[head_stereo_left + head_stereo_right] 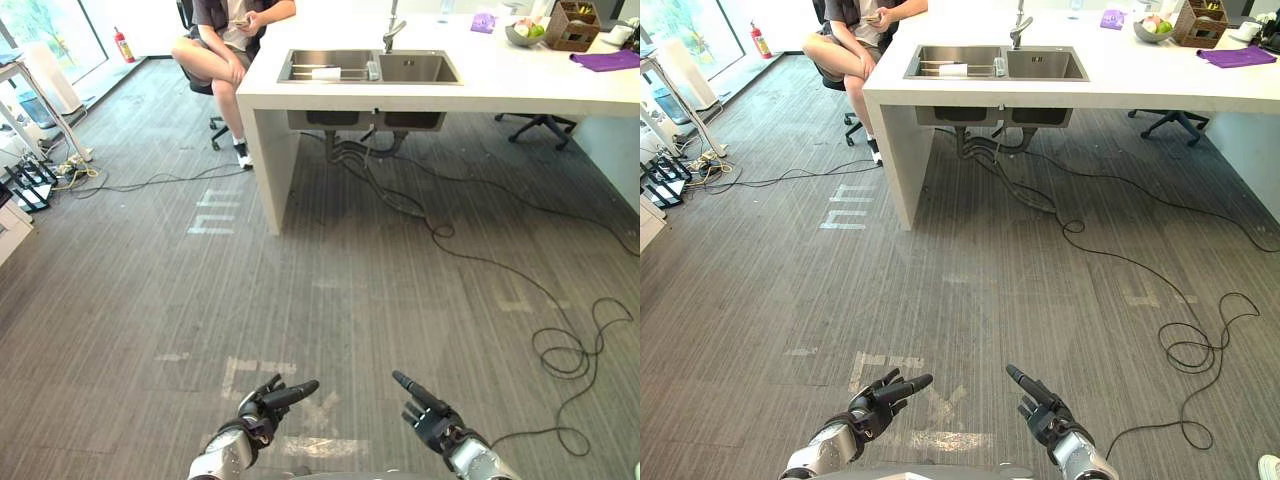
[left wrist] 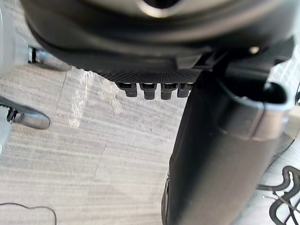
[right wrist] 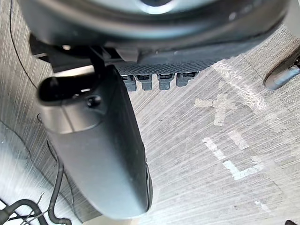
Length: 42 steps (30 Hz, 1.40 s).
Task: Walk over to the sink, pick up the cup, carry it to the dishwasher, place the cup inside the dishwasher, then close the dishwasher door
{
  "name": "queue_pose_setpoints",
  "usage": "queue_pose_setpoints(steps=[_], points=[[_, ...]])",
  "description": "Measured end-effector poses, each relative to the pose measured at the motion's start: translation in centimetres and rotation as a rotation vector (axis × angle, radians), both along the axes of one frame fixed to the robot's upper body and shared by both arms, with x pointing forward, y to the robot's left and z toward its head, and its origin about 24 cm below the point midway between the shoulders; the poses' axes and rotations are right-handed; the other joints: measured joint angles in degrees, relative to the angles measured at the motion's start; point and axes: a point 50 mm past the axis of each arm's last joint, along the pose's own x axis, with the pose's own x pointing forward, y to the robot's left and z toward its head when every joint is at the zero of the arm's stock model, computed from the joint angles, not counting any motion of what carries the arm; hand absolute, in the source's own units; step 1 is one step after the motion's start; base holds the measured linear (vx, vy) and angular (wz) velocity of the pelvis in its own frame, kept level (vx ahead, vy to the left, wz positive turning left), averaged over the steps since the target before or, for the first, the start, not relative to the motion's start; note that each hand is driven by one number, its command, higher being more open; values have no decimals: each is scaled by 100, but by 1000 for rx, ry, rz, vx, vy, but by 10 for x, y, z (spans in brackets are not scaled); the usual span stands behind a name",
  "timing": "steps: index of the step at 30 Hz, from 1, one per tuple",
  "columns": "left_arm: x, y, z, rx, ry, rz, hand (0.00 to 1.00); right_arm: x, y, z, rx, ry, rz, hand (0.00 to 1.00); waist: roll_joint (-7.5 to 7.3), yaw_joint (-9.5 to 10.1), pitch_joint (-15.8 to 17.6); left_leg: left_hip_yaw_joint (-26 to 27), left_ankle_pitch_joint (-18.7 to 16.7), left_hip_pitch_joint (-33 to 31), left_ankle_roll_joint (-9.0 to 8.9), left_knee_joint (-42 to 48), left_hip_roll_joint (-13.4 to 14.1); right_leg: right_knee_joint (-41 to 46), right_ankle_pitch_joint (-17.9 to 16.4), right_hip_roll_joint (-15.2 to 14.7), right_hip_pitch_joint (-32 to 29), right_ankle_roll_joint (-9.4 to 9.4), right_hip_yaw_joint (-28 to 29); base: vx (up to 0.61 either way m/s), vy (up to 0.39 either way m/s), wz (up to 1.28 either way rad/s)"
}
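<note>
While left hand [image 1: 262,402] and right hand [image 1: 430,415] are empty, fingers loose, cup [image 1: 326,73] lies in sink [image 1: 420,68] well ahead: no step done.

Bright, even daylight — soft shadows throughout.
Light comes from the window [image 1: 40,30] at far left, washing the floor [image 1: 130,90] near it pale; the white counter [image 1: 520,85] glows and throws dim shade beneath itself. In the wrist views the left hand [image 2: 220,154] and right hand [image 3: 93,154] show as dark bulks against streaks of glare on the floor.
</note>
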Motion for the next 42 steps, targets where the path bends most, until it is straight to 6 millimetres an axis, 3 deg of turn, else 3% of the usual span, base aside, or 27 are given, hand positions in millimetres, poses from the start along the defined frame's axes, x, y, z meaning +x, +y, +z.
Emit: queue_pose_setpoints(steps=[7,13,18,22,26,29,30,31,33,35,36,38,39,42], points=[[-7,2,-3,14,12,-2,100,4,-6,4,-108,-25,75,100,16,-10,-10,17,-9,-3,15,50,6,32,3,-1,-3,-5,17,-40,-6,-1],[-26,6,-15,-2,134,-8,100,-3,-12,3,-144,-26,74,100,66,-53,-42,62,-9,4,17,53,8,27,37,3,-20,-57,72,-5,-1,-4],[-42,10,-22,-57,227,-36,100,-26,-9,-9,-114,57,58,100,74,-101,-51,229,-6,63,21,22,39,-21,102,45,-18,-80,200,-29,-9,-14],[-45,13,-24,-95,258,15,100,-50,-8,-17,-113,128,88,100,79,-134,-55,356,2,121,33,-38,57,-73,174,83,-34,-95,350,-35,-5,-20],[-44,14,-24,-111,256,19,100,-58,-7,-20,-110,165,112,100,78,-135,-56,471,6,87,47,-41,60,-140,242,95,-94,-102,446,-41,1,-16],[-37,14,-22,-116,251,13,100,-40,-6,-16,-106,124,127,100,74,-131,-53,577,-63,-122,194,-16,51,492,-93,-16,-638,33,445,-30,20,-16],[-32,13,-20,-118,250,4,100,-30,-6,-14,-110,105,146,100,14,-129,-17,575,-100,-195,280,31,5,1025,-307,-163,-911,185,320,-3,32,4],[-28,13,-20,-119,249,-5,100,-22,-6,-12,-108,93,151,100,-1,-127,-5,573,-112,-220,324,64,-22,1316,-335,-243,-1034,170,226,5,41,-4],[-9,10,-14,-103,221,-56,100,26,-5,5,-78,-7,137,100,-63,-97,257,644,-174,-200,442,318,-61,3190,-288,-703,-1833,78,-155,-20,70,-9],[6,10,-8,-98,187,-37,100,55,-5,19,-34,-92,74,100,-115,-88,425,622,-327,4,492,568,-70,4205,-4,-978,-2096,22,-131,27,53,8],[16,11,-3,-94,160,-20,100,64,-6,25,-26,-129,59,100,-101,-88,458,572,-416,83,504,693,-39,4445,-87,-1025,-2154,-9,-103,109,29,23],[46,13,17,-90,54,18,100,83,-7,41,-42,-223,70,100,-69,-94,518,396,-669,67,529,964,41,3934,-355,-918,-2287,-15,75,122,-8,38],[65,15,32,-90,-13,26,100,89,-9,50,-65,-265,78,100,-74,-125,532,242,-712,29,516,1036,68,3029,-284,-773,-2321,48,292,108,-50,61],[89,7,55,-116,-129,17,100,89,-17,57,-112,-277,55,100,-125,-175,563,-101,-815,12,399,1102,65,601,423,-609,-2231,199,681,212,-147,65]])
